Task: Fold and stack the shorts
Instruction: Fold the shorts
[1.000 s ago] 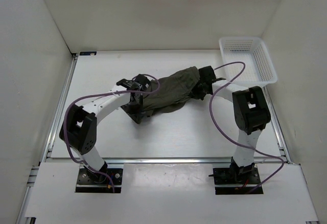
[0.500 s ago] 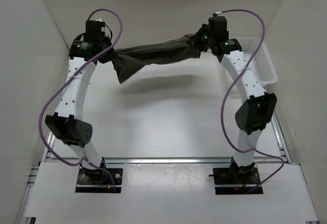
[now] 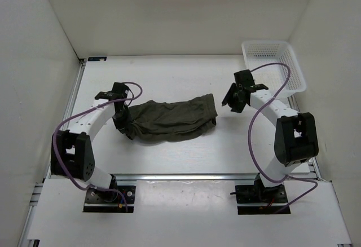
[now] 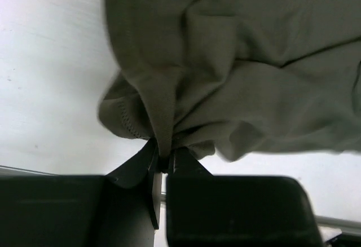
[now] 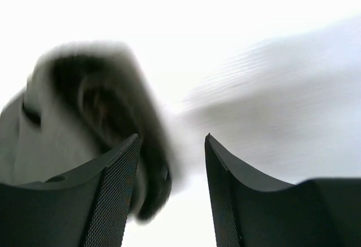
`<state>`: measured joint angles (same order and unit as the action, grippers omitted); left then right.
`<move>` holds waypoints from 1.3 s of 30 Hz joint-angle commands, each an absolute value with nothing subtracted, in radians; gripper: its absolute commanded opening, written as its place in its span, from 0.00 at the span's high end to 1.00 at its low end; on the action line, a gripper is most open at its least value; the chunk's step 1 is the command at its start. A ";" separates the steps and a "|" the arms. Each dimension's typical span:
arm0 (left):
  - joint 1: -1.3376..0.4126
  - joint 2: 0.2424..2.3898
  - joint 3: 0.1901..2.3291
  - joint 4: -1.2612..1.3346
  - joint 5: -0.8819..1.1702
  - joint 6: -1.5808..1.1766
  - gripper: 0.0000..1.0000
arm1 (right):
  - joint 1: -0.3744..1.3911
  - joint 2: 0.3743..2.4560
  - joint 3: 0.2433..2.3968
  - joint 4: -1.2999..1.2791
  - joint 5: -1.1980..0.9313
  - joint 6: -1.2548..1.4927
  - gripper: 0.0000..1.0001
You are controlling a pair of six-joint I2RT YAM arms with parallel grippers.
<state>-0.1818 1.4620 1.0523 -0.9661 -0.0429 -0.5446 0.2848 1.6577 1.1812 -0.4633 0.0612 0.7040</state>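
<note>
The dark olive-green shorts [image 3: 169,120] lie in a wrinkled band across the middle of the table. My left gripper [image 3: 123,122] is shut on their left end. In the left wrist view the fabric [image 4: 237,61] is pinched between the fingers, and the gripper [image 4: 164,159] sits at the cloth's lower edge. My right gripper [image 3: 231,101] is open, just right of the shorts' right end and apart from it. In the right wrist view the gripper [image 5: 172,142] is empty and the blurred end of the shorts [image 5: 90,106] shows beyond the left finger [image 5: 113,185].
A white mesh basket [image 3: 293,61] stands at the back right corner of the table. White walls enclose the table on the left, back and right. Purple cables loop off both arms.
Both arms lifted the shorts stretched high between them, then came down. The shorts now lie spread on the table. My right gripper has let go and opened; my left still holds.
</note>
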 commanded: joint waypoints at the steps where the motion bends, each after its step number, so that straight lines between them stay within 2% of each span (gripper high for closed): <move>1: -0.204 1.453 1.104 -0.923 -0.097 -0.595 0.90 | 0.265 1.568 1.180 -0.434 0.179 0.689 0.45; 4: -0.204 1.462 1.129 -0.923 -0.124 -0.595 0.90 | 0.265 1.510 1.143 -0.463 0.189 0.689 0.45; 6: -0.204 1.471 1.138 -0.934 -0.124 -0.586 0.90 | 0.265 1.467 1.094 -0.463 0.180 0.689 0.50; 12: -0.204 1.482 1.138 -0.934 -0.133 -0.586 0.90 | 0.265 1.428 0.968 -0.440 -0.070 0.664 0.52; 13: -0.204 1.482 1.138 -0.934 -0.133 -0.586 0.90 | 0.265 1.414 0.944 -0.427 -0.107 0.675 0.49; 15: -0.204 1.482 1.138 -0.934 -0.133 -0.586 0.90 | 0.275 1.378 0.905 -0.411 -0.185 0.684 0.31; 17: -0.204 1.482 1.129 -0.934 -0.133 -0.586 0.90 | 0.300 1.346 0.885 -0.411 -0.199 0.698 0.23; 19: -0.204 1.482 1.120 -0.934 -0.133 -0.586 0.90 | 0.336 1.335 0.885 -0.411 -0.199 0.709 0.22; 21: -0.204 1.482 1.111 -0.934 -0.143 -0.586 0.90 | 0.345 1.335 0.897 -0.411 -0.143 0.719 0.25; 27: -0.204 1.471 1.111 -0.934 -0.152 -0.586 0.90 | 0.354 1.451 0.960 -0.365 -0.138 0.719 0.25; 29: -0.204 1.471 1.111 -0.934 -0.152 -0.586 0.90 | 0.365 1.518 0.992 -0.356 -0.138 0.719 0.29; 31: -0.204 1.471 1.111 -0.934 -0.152 -0.586 0.90 | 0.377 1.548 1.002 -0.335 -0.138 0.719 0.45; 32: -0.204 1.471 1.111 -0.934 -0.152 -0.586 0.90 | 0.377 1.560 1.011 -0.321 -0.138 0.719 0.54; 33: -0.204 1.471 1.111 -0.934 -0.152 -0.586 0.90 | 0.391 1.560 1.028 -0.321 -0.126 0.719 0.75; 35: -0.204 1.471 1.111 -0.934 -0.152 -0.586 0.90 | 0.400 1.560 1.055 -0.321 -0.117 0.719 0.94; 36: -0.204 1.471 1.111 -0.934 -0.152 -0.586 0.90 | 0.413 1.560 1.092 -0.339 -0.117 0.707 1.00; 39: -0.204 1.471 1.111 -0.934 -0.152 -0.586 0.90 | 0.465 1.549 1.147 -0.394 -0.094 0.686 1.00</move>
<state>-0.2008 1.4963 1.1076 -0.9485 -0.1280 -0.5777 0.4179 1.5719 1.0576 -0.3832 -0.1074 0.7158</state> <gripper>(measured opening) 0.167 0.016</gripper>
